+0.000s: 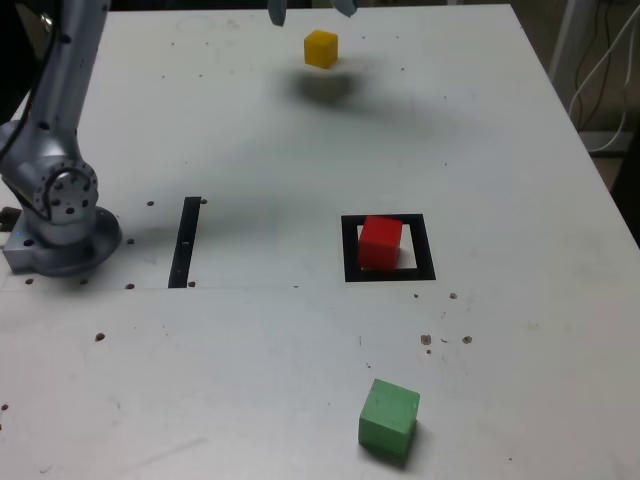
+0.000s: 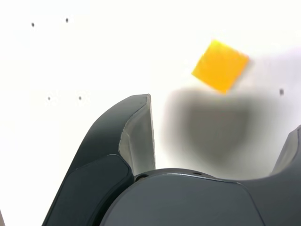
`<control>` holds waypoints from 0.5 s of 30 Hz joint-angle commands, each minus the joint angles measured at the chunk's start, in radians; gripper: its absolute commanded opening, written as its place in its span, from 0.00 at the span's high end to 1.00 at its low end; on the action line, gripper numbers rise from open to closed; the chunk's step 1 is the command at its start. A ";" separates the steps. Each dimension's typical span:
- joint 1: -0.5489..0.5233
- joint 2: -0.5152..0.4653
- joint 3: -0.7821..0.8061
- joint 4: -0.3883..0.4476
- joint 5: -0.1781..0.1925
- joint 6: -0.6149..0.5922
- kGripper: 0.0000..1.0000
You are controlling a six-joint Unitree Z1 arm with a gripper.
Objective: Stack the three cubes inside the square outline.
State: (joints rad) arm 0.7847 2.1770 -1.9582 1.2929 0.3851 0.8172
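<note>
The yellow cube point(image 1: 321, 48) lies on the white table near its far edge. Above it hangs my gripper point(image 1: 311, 10), open and holding nothing; only its fingertips show at the exterior view's top. In the wrist view the yellow cube point(image 2: 220, 66) sits just beyond the wide-spread gripper point(image 2: 223, 117), not between its fingers, and the gripper's shadow falls beside it. The red cube point(image 1: 380, 241) stands inside the black square outline point(image 1: 390, 273) at mid-table. Alone near the front edge sits the green cube point(image 1: 388, 416).
The arm's grey base point(image 1: 55, 205) stands at the exterior view's left. A narrow black strip point(image 1: 185, 242) lies between the base and the square outline. The table's right edge point(image 1: 590, 170) drops off toward cables and a frame.
</note>
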 commanded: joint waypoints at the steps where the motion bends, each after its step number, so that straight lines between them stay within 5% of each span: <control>1: 0.017 0.039 -0.051 0.017 -0.017 0.020 0.01; 15: 0.085 0.239 -0.299 0.116 -0.131 0.109 0.03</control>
State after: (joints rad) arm 0.8677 2.4035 -2.2423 1.4017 0.2523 0.9234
